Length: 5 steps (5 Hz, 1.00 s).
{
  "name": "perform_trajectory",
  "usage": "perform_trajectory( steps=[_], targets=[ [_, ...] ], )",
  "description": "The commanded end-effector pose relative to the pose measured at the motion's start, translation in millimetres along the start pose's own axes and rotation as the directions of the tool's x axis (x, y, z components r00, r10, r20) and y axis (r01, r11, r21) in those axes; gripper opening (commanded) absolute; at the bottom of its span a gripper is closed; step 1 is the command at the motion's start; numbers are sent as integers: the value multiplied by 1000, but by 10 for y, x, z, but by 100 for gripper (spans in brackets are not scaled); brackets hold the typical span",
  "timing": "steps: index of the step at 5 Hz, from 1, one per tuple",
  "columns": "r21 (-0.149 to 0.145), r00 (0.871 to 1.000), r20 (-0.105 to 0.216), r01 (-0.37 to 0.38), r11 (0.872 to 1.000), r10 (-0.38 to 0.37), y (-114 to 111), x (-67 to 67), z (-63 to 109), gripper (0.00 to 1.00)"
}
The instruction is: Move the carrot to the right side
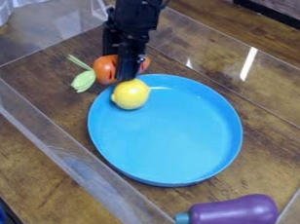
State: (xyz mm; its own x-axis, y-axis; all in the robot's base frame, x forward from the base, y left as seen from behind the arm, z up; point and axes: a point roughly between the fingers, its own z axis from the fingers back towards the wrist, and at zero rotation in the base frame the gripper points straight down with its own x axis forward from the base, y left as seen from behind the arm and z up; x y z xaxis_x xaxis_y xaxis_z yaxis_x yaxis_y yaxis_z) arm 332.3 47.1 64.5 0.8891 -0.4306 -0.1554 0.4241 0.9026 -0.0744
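The orange carrot point(106, 69) with its pale green leafy top point(82, 79) hangs just off the wooden table, left of the blue plate point(177, 136). My black gripper point(122, 67) points straight down and is shut on the carrot's orange body. The fingers cover part of the carrot. A yellow lemon point(129, 94) lies on the plate's far-left edge, right beside the carrot.
A purple eggplant point(232, 214) lies at the front right of the table. Clear plastic walls point(35, 124) fence the work area on the left and front. Bare wood shows to the right of the plate.
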Motion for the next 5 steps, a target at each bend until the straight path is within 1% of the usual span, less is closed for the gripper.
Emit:
perform_trajectory(
  steps=[1, 3, 5],
  targets=[
    [80, 995, 93, 28, 996, -36, -58, 88, 430, 0],
    [92, 996, 71, 49, 995, -56, -122, 97, 496, 0],
    [111, 996, 49, 71, 991, -77, -196, 102, 589, 0]
  ],
)
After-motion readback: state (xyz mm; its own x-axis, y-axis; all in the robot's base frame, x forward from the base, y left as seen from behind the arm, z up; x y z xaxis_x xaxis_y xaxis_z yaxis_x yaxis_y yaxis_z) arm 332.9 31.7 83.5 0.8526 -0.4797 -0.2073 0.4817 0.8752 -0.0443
